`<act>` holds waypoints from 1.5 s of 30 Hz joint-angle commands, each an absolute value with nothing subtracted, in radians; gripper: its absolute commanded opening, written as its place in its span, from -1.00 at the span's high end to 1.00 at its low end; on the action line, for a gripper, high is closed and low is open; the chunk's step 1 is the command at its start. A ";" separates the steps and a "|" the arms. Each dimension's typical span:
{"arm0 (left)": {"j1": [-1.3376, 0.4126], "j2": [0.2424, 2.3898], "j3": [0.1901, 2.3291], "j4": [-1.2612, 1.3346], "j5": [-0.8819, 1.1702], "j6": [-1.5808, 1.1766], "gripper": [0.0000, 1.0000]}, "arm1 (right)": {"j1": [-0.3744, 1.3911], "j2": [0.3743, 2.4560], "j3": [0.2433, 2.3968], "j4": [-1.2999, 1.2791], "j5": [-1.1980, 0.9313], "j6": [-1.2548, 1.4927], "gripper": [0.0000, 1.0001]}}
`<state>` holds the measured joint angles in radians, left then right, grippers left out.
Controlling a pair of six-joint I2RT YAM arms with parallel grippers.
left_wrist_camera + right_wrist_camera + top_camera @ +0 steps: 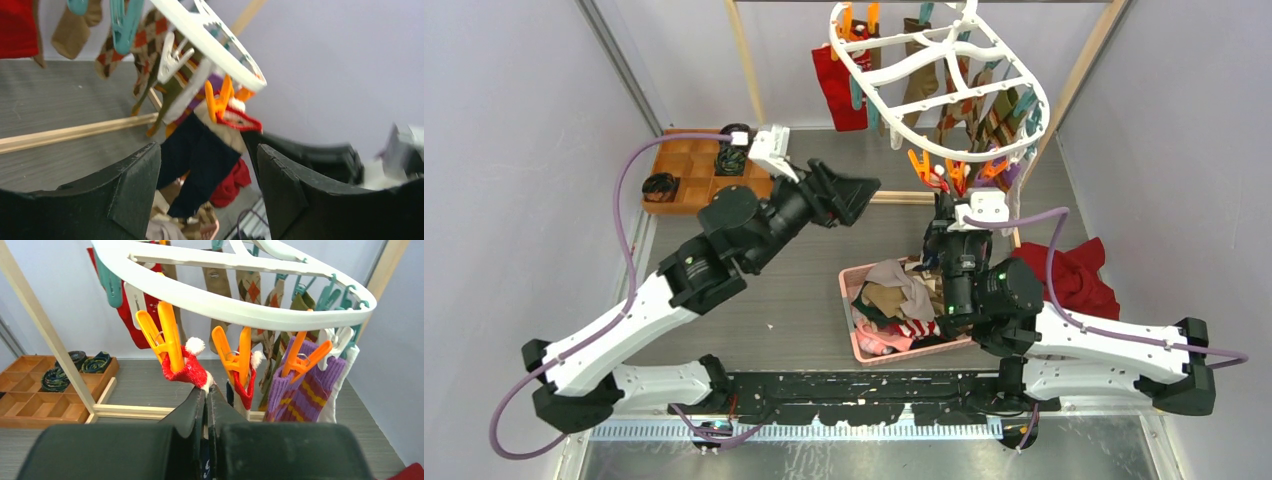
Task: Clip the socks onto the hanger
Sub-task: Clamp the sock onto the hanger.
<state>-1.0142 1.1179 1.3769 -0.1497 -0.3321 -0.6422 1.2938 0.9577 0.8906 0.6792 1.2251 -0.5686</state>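
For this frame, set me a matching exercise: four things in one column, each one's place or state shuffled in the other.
1. left gripper
2. right gripper
3. purple striped sock
4. pink basket

A. on the table, holding loose socks
B. open, holding nothing
C. hanging from an orange peg on the hanger
D. shut on the navy sock

Pairs: 1-B, 2-D, 3-C, 4-A.

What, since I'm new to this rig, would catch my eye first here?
The white hanger up top, ringed with orange and teal pegs and dangling socks. Just under its near edge the right pincer is shut on a navy sock at an orange peg, the left pincer gaping open beside it. Below sits a pink basket heaped with socks.
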 commanded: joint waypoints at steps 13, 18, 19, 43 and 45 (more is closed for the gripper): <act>-1.012 0.809 1.030 -0.137 -0.067 -0.344 -0.47 | 1.269 0.890 0.806 1.279 1.387 -1.056 0.98; -1.012 0.811 0.982 -0.101 -0.048 -0.296 -0.49 | 1.245 0.881 0.811 1.422 1.386 -1.196 0.98; -1.012 0.811 0.974 -0.091 -0.043 -0.284 -0.49 | 1.239 0.878 0.814 1.433 1.385 -1.213 0.98; -1.004 0.887 0.966 -0.039 -0.005 -0.261 -0.55 | 0.737 0.683 0.899 0.090 1.224 -0.175 0.79; -1.003 0.885 0.962 -0.036 -0.005 -0.266 -0.55 | 0.699 0.714 0.912 0.075 1.176 -0.154 0.78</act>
